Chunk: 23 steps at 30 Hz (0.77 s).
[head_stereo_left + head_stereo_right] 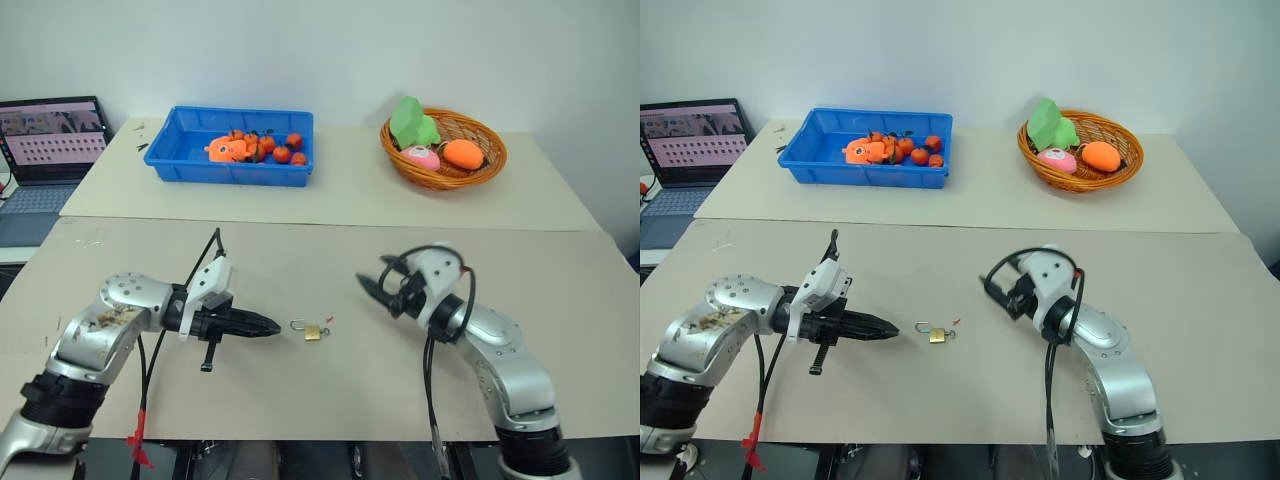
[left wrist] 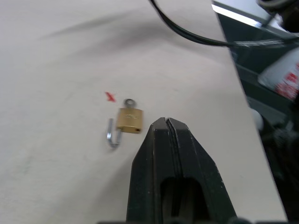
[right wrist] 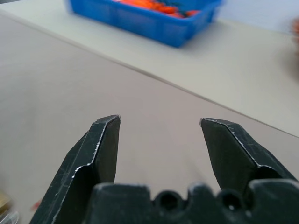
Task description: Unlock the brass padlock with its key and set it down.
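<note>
1. The brass padlock (image 1: 313, 331) lies on the table (image 1: 300, 390) between the grippers, shackle swung out, key in its base; a red mark (image 2: 110, 96) sits beside it.
2. Left gripper (image 1: 272, 326): fingers pressed together, empty, tip near the lock.
3. Right gripper (image 3: 160, 122): fingers spread, empty.
4. Farther off: blue bin (image 1: 180, 150); wicker basket (image 1: 490, 165).

It looked like a robotics lab: beige paper-covered tables (image 1: 330, 200), an open laptop (image 1: 50, 140) beside the blue plastic bin (image 1: 230, 165) of toy fruit.
</note>
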Tool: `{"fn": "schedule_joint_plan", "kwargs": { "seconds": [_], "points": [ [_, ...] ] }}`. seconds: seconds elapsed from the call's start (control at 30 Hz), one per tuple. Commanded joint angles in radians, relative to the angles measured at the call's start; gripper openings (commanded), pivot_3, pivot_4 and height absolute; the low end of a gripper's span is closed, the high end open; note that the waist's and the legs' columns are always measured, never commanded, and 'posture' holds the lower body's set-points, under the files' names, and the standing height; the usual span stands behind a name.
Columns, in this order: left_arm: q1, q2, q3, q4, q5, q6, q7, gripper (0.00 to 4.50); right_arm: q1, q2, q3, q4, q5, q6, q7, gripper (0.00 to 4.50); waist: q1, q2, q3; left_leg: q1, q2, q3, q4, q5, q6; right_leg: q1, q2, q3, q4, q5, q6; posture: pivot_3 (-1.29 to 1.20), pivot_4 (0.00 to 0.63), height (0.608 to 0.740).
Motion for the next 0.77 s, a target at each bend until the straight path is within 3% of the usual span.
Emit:
{"fn": "schedule_joint_plan", "kwargs": {
  "seconds": [0.03,0.2,0.27,0.37,0.53,0.77],
  "points": [
    [0.037,-0.055,0.068,-0.068,0.003,-0.043,0.128,0.00,0.037,0.044,0.013,-0.105,-0.111,0.024,-0.172,3.31,-0.001,0.000,0.000,-0.001,0.000,0.000,0.000,0.000,0.000,-0.001,0.000,0.000,0.000,0.000,0.000,0.00,0.150,0.740],
    [0.077,-0.251,0.155,-0.088,0.074,-0.060,0.493,0.00,0.085,0.046,0.066,-0.099,-0.279,0.004,-0.314,3.31,-0.004,0.000,0.000,-0.002,-0.001,0.000,0.001,0.000,0.000,-0.001,-0.001,0.000,-0.001,0.001,0.002,0.00,0.150,0.740],
    [0.068,-0.383,0.223,-0.071,0.111,-0.030,0.740,0.00,0.097,0.062,0.060,-0.079,-0.300,-0.004,-0.347,3.31,-0.005,0.000,0.000,-0.001,-0.001,0.000,0.001,0.000,0.000,0.001,-0.001,0.000,-0.001,0.001,0.002,0.00,0.150,0.740],
    [0.050,-0.486,0.273,-0.015,0.213,-0.042,0.980,0.00,0.110,0.034,0.071,-0.036,-0.352,-0.033,-0.364,3.31,-0.007,0.000,0.000,0.001,-0.001,0.000,0.001,0.000,0.000,0.002,-0.001,0.000,-0.001,0.002,0.003,0.00,0.150,0.740],
    [-0.039,-0.535,0.348,0.201,0.310,-0.159,1.197,0.00,0.102,-0.003,-0.004,0.062,-0.341,-0.094,-0.361,3.31,-0.007,0.000,0.000,0.004,-0.001,0.000,0.001,0.000,0.000,0.004,-0.001,0.001,-0.001,0.003,0.003,0.00,0.150,0.740],
    [-0.141,-0.503,0.394,0.485,0.321,-0.314,1.220,0.00,0.031,-0.071,-0.102,0.270,-0.312,-0.212,-0.363,3.31,-0.007,0.000,0.000,0.003,-0.002,0.000,0.000,0.000,0.000,0.004,-0.001,0.001,-0.001,0.003,0.003,0.00,0.150,0.740]
  ]
}}
